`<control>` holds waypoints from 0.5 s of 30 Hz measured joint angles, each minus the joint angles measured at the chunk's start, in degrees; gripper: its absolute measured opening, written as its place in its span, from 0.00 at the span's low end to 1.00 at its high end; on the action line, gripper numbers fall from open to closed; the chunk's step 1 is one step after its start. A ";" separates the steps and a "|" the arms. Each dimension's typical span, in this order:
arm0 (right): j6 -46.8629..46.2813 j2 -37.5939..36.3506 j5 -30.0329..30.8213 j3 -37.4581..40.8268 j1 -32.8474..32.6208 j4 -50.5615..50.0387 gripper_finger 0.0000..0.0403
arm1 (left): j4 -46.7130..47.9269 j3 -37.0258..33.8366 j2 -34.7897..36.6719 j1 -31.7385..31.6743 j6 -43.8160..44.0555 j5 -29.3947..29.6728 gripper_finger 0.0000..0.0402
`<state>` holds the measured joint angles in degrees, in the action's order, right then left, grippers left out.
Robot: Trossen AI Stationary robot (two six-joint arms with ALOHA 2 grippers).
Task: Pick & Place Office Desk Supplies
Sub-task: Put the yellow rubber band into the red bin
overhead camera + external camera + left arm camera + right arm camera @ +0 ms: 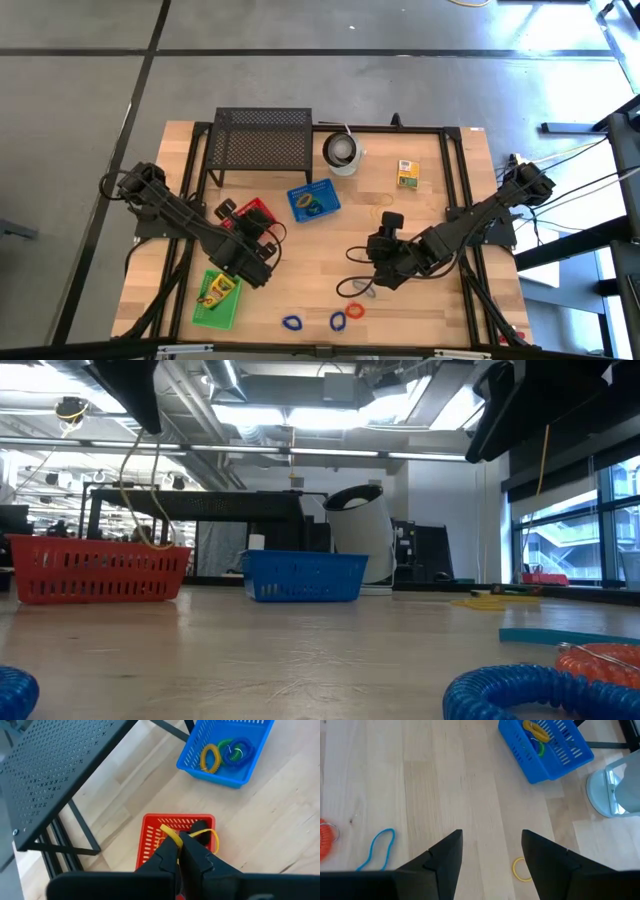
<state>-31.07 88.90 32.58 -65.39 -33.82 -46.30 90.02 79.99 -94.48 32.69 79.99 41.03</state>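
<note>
A: Left tool (181,851)?
B: Pinched tight on a yellow loop (172,836), hanging right above the red basket (150,832), near the black mesh stand (262,135).

A: Right tool (491,851)?
B: Spread fairly wide, gripping nothing, hovering over bare desk (445,780). Just past its tips, another yellow loop (520,869) flat on the wood.

A: Other loose loops?
B: Thin blue loop (377,849) lying off to one side of the right tool, with an orange coil (326,840) just beyond it. From above, two blue coils (292,323) and the orange one grouped close to the desk's front edge.

A: Blue basket (313,202)?
B: Sitting mid-desk, between the red basket and the white cup (342,152). Already holding a yellow coil (210,758), plus a green and a blue one.

A: Boxes?
B: One crayon box (407,174) alone toward the right back of the desk. Another lying in the green basket (219,300) at front left.
</note>
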 joint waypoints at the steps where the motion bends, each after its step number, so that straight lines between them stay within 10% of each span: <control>1: 0.00 0.00 0.00 0.00 0.00 0.00 0.51 | 0.00 0.00 0.00 0.00 -0.71 0.05 0.01; 15: 0.13 0.00 1.49 -0.02 0.02 0.00 0.51 | 0.00 0.00 0.00 -2.94 -10.22 2.71 0.01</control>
<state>-30.94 88.90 34.06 -65.40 -33.80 -46.30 90.02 79.99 -94.48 29.74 69.77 43.74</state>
